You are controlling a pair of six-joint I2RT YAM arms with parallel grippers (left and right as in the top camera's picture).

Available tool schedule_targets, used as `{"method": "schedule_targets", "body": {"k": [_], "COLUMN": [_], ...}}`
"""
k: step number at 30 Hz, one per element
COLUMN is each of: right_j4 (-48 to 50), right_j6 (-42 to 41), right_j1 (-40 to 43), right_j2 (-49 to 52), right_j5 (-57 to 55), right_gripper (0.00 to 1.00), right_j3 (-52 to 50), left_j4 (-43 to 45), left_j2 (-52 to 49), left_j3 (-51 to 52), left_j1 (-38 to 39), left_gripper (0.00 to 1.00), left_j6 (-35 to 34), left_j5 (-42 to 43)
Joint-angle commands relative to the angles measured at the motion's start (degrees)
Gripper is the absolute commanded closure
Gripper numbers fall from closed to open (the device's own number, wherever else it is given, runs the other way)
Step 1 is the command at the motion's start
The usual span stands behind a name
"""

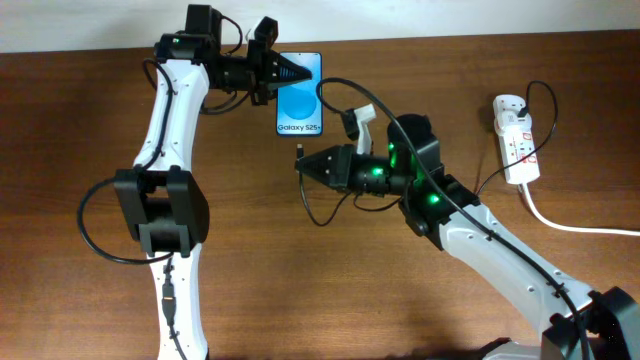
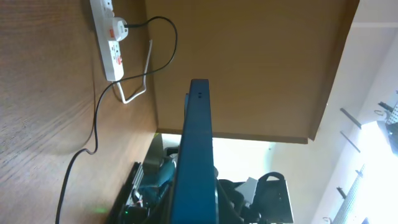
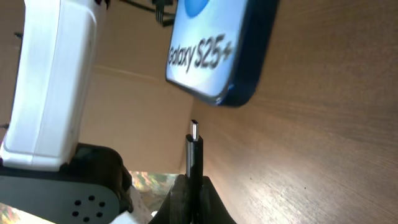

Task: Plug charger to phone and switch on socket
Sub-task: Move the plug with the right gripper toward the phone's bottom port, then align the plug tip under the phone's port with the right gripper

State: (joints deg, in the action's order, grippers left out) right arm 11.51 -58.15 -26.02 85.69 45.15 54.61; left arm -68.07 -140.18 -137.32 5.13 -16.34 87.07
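Observation:
The phone (image 1: 300,105) is held up over the back middle of the table with its blue screen facing up. My left gripper (image 1: 292,70) is shut on its far end; the left wrist view shows the phone edge-on (image 2: 196,149) between the jaws. My right gripper (image 1: 308,163) is shut on the charger (image 1: 300,153), whose connector tip points at the phone's near end. In the right wrist view the tip (image 3: 194,140) sits a short gap below the phone's edge (image 3: 217,56), apart from it. The socket (image 1: 518,145) lies at the right.
The charger's black cable (image 1: 318,215) loops on the table under my right arm and runs to a plug in the socket (image 2: 111,37). A thick white cord (image 1: 575,226) leaves the socket toward the right edge. The table's back edge is just behind the phone.

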Motion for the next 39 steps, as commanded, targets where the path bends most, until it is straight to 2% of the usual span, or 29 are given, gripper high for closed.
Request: {"method": "schedule_targets", "body": {"k": [1, 39], "right_j4": [1.4, 4.0], "right_j6": [-0.9, -2.2], "right_j1": [1.0, 1.0], "right_j2": [0.2, 1.8], "right_j5": [-0.9, 2.8], "right_gripper": [0.96, 0.96], "right_j3": [-0.1, -0.1], "left_j4": [0.0, 1.6], "left_j2": [0.5, 0.5], "left_j3": [-0.7, -0.7], "left_j1": [-0.1, 0.7], "left_gripper": [1.00, 1.00], "left_j6": [-0.8, -0.8], "left_j5": [3.0, 1.7]}}
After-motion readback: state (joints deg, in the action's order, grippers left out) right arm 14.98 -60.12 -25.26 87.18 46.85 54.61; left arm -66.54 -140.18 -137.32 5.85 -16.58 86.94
